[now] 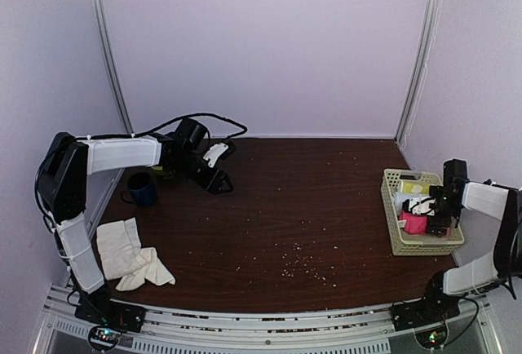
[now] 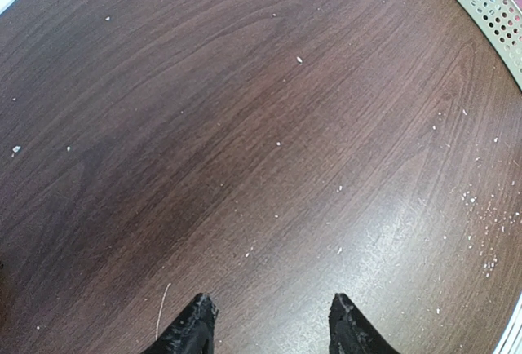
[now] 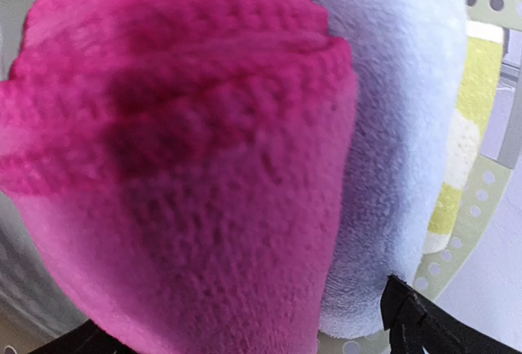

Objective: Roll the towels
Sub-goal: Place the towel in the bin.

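lilac walls (image 1: 269, 44) enclose a dark brown wooden table (image 1: 310, 199) dotted with pale crumbs (image 1: 298, 268); a metal pole (image 1: 110, 60) stands in each back corner.

- A basket (image 1: 391, 223) sits on the table (image 1: 285, 199) at the frame's right edge.
- The first towel (image 1: 413, 223) lies inside it.
- The second towel (image 1: 130, 254) lies at lower left, below a mug (image 1: 143, 188).

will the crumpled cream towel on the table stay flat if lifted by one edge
Probably not: the crumpled cream cloth towel lies in soft folds, so it would likely droop and hang. It looks thin, so probably light. Pushed across the dark wooden table, it would likely bunch rather than slide.
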You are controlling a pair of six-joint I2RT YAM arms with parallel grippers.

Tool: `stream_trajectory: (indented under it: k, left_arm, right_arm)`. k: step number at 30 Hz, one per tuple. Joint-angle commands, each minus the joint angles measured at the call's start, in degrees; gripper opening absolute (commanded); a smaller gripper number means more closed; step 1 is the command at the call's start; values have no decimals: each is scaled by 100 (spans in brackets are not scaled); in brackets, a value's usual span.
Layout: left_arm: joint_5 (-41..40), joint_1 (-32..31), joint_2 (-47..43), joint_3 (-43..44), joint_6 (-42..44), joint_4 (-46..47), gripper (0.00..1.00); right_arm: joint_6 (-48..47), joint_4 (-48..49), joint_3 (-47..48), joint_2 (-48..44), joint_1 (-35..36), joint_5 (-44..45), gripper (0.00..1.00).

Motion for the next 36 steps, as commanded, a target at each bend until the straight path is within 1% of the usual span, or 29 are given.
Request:
stream_trajectory:
  k: [1,6,10,14,20,26,30,32,34,36]
  left_arm:
    - [119,55,-166,40,-54,174,50]
    - [115,54,-204,-2,-54,179,50]
    - [119,47,-211,0,-58,174,50]
    - [160,47,-203,9,-51,177,50]
    - [257,54,-209,16,-34,179,50]
    - [113,51,-298,-34,-29,178,50]
    - [53,50,-296,-34,-52,174,51]
    - [-14,53,-316,-50,-70,179,51]
    - [-201,47,-384,-67,-168,171,51]
    - [-475,50,-483,-77,-415,130,52]
  right_arm:
    - [266,719,14,-67,51,66,100]
    - [194,580,-65,91,86,119,100]
    - [-56,-79,5,-196,98,-21,100]
    - [-482,-1070,95,-543,98,-104,100]
    - [-737,-1680,234,-625,100,119,100]
    - [-509,-2251,882,-666,100,-137,100]
    - [-239,-2415,1318,-570,100,-454,100]
    - [-84,-2672,1646,-464,115,-693,100]
    - [177,-3008,2042,-380,192,-1024,100]
    - [745,-3108,2420,-315,442,-1330,100]
